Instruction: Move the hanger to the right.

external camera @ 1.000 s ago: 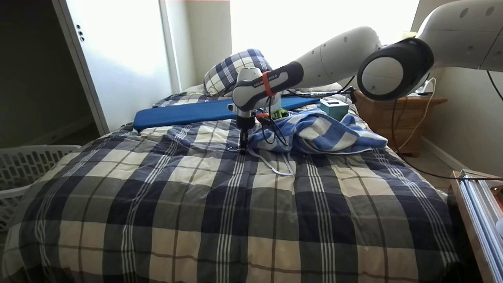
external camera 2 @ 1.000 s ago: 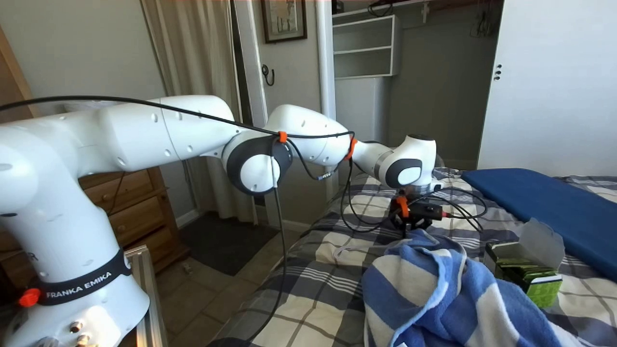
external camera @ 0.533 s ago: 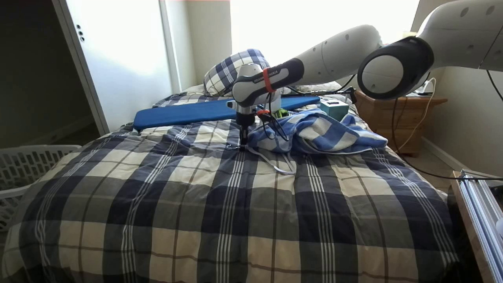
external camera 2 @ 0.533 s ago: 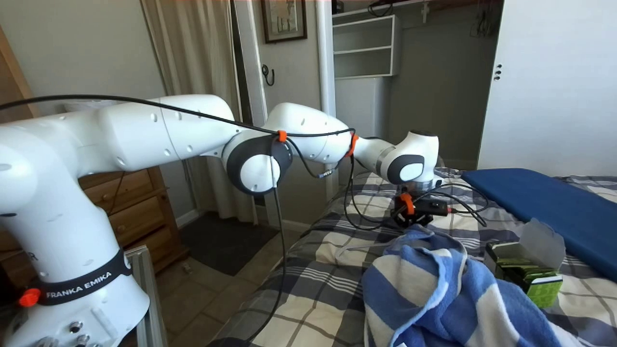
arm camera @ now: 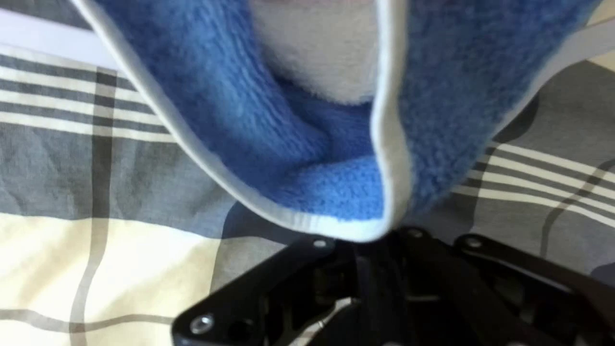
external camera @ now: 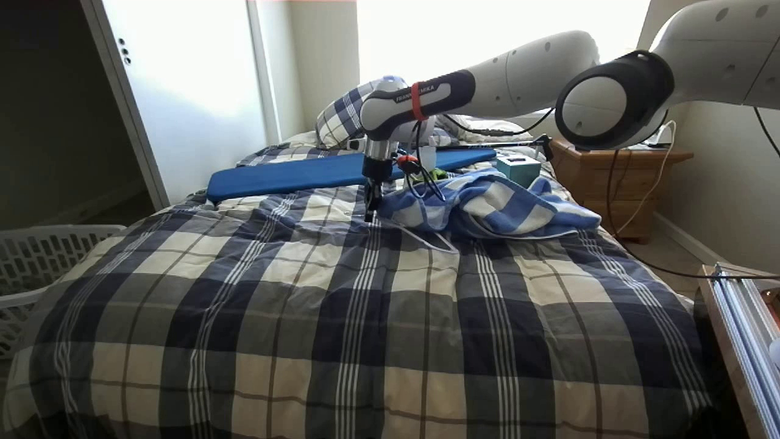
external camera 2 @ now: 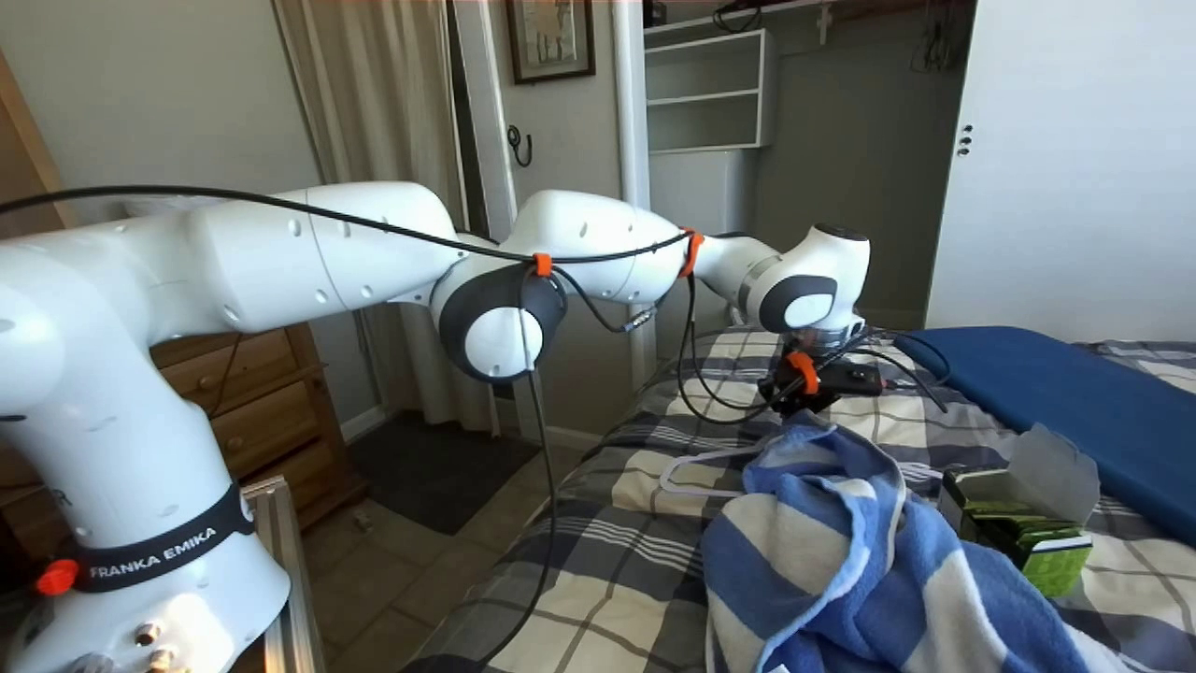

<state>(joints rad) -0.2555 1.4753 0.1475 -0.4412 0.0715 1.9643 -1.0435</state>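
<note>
The pale hanger (external camera: 436, 244) sticks out from under the blue and white striped towel (external camera: 499, 204) on the bed. Its arm also shows in an exterior view (external camera 2: 696, 474) and on both sides of the towel in the wrist view (arm camera: 53, 41). My gripper (external camera: 370, 217) points down at the towel's edge, above the duvet. In the wrist view the jaws are together at the hanger's neck; the towel's white-trimmed corner (arm camera: 336, 226) covers the fingertips, so the exact hold is hidden. The hanger and towel edge are raised along with the gripper.
A blue ironing board (external camera: 292, 177) lies behind the gripper. A green open box (external camera 2: 1046, 551) and a teal box (external camera: 518, 172) stand by the towel. A white laundry basket (external camera: 55, 256) is beside the bed. A plaid pillow (external camera: 341, 119) lies at the back.
My gripper has risen and moved slightly farther back over the bed. The hanger's end and the near edge of the towel have lifted with it.
</note>
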